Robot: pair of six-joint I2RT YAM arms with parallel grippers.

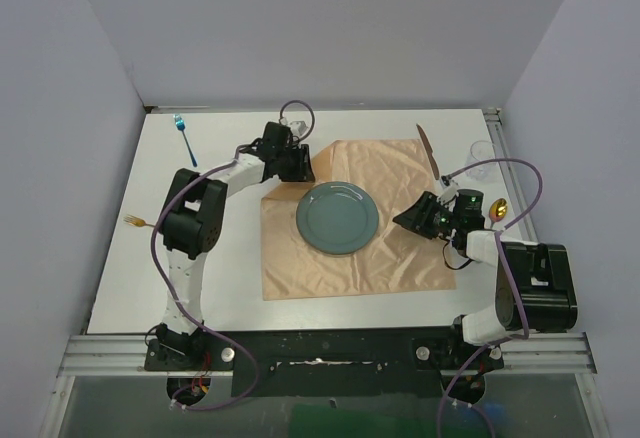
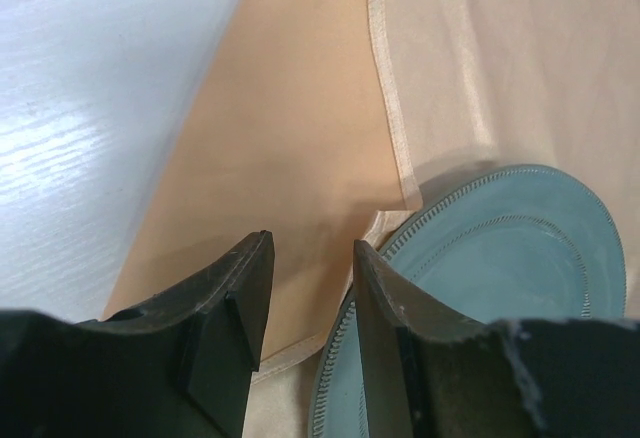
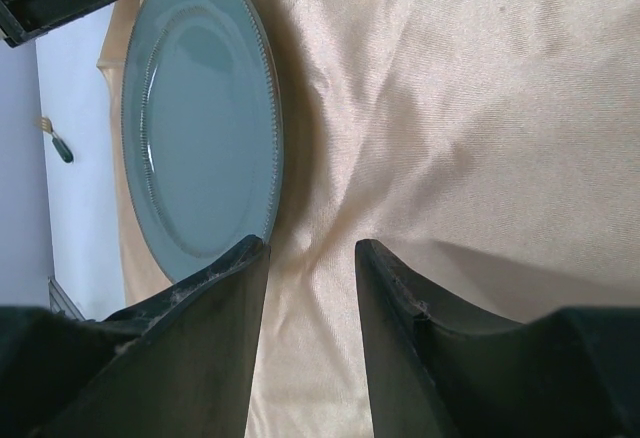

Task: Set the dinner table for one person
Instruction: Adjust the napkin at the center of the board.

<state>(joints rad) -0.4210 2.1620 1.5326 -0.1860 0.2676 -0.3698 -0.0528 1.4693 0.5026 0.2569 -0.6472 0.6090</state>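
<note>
Dinner table white, rail-edged; peach cloth on it; grey walls.

The left arm is extending forward, placing the left gripper at the far-left rim of the plate, jaws standing apart. The right arm is folding inward, holding the right gripper just right of the plate, jaws standing apart.

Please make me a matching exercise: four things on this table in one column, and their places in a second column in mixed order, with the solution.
Things:
1. plate
2. blue utensil
3. glass
4. fork

Places:
A. far right corner
B. on the cloth
C. near the left edge
D. far left corner

Pairs: 1-B, 2-D, 3-A, 4-C.
</note>
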